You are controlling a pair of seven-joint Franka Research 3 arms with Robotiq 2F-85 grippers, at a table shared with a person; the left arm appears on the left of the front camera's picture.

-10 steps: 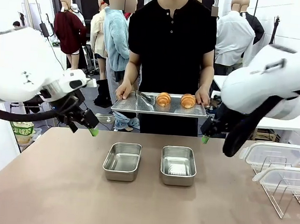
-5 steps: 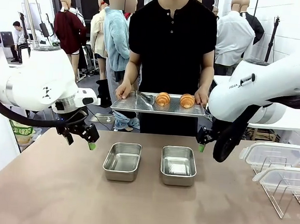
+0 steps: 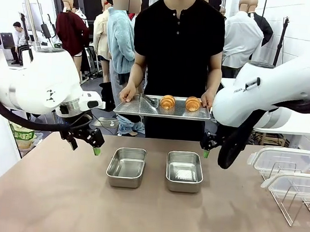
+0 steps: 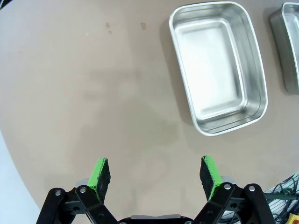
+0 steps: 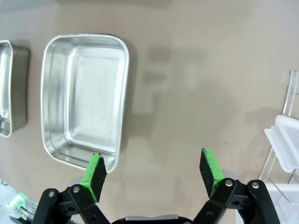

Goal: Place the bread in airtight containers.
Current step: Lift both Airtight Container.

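We are looking across a tan table (image 3: 57,194) at a person (image 3: 176,48) who is holding up a flat perforated metal tray (image 3: 128,109). On it a golden-brown ridged left croissant (image 3: 168,101) and a right croissant (image 3: 193,103) are lying side by side. A shiny rectangular steel left tin (image 3: 124,181) and right tin (image 3: 182,187) are standing open-topped on the table. Our left gripper (image 4: 154,172) is hovering just left of the left tin, jaws spread wide, gripping nothing. Our right gripper (image 5: 152,170) is hovering by the right tin's right side, equally wide, gripping nothing. Both croissants are sitting well apart from the grippers, beyond the table's far edge.
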